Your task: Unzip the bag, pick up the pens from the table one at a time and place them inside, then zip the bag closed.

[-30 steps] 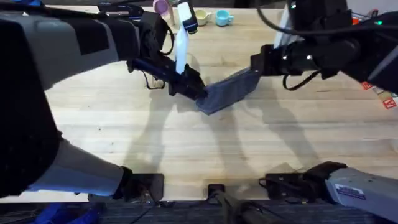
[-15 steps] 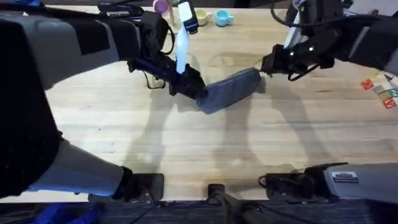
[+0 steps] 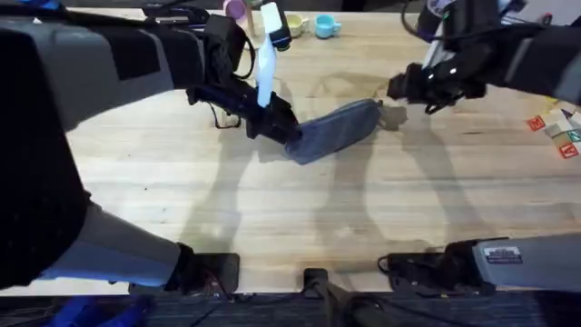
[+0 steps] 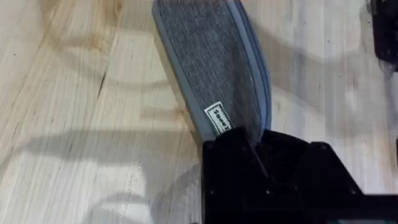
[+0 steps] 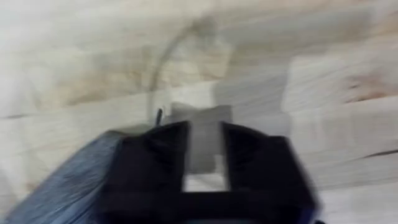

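**Bag pinned at one end, right arm just off the other**

I'm seeing the bag [image 3: 334, 128] lying slantwise on the desk [image 3: 272, 209], near the middle toward the far side. My left end effector [image 3: 289, 133] is pinching the bag's nearer, lower end; from the left wrist the grey fabric [image 4: 214, 68] is running out from between the clamped black fingers, its small white label facing up. My right end effector [image 3: 396, 89] is hovering just beside the bag's far end, fingers [image 5: 155, 155] spread with bare wood between them.
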Robot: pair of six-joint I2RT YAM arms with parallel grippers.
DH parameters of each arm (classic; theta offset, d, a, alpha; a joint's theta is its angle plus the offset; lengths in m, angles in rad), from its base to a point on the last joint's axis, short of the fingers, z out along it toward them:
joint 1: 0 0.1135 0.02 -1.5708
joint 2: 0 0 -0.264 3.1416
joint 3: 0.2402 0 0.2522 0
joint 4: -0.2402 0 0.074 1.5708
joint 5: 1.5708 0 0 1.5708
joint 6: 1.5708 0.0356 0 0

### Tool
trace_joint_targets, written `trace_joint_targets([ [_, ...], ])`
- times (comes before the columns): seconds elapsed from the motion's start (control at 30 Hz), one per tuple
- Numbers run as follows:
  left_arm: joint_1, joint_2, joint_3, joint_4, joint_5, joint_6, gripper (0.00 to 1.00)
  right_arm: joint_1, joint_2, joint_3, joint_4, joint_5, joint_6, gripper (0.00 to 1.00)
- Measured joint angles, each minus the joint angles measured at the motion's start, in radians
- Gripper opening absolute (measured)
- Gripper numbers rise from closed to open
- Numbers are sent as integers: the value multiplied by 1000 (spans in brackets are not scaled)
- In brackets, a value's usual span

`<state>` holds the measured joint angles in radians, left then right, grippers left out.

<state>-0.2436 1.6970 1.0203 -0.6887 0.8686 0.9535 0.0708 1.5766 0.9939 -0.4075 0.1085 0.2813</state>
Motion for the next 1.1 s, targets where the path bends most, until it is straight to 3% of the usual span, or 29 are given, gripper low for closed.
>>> trace_joint_targets([
  [0.13, 0, 0, 0, 1, -12, 0, 42, 0, -126, 4, -6, 7, -6, 931],
  [0.2, 0, 0, 0, 1, -16, 2, 91, 0, -191, 8, -20, 7, -16, 991],
  [0.37, 1, 0, 0, 4, -32, 3, 851, 0, -322, 10, -84, 7, -21, 997],
  [0.4, 1, 0, 0, 3, -33, -1, 954, 0, -342, 10, -98, 7, -21, 996],
  [0.77, 1, 0, 0, 1, -104, -9, 996, 12, -474, 10, -196, 8, -58, 996],
  [0.93, 1, 0, 31, -10, -173, -109, 995, 66, -540, 10, -245, 8, -159, 996],
  [1.1, 1, -2, 144, -77, -231, -211, 995, 99, -601, 10, -300, 8, -214, 996],
])
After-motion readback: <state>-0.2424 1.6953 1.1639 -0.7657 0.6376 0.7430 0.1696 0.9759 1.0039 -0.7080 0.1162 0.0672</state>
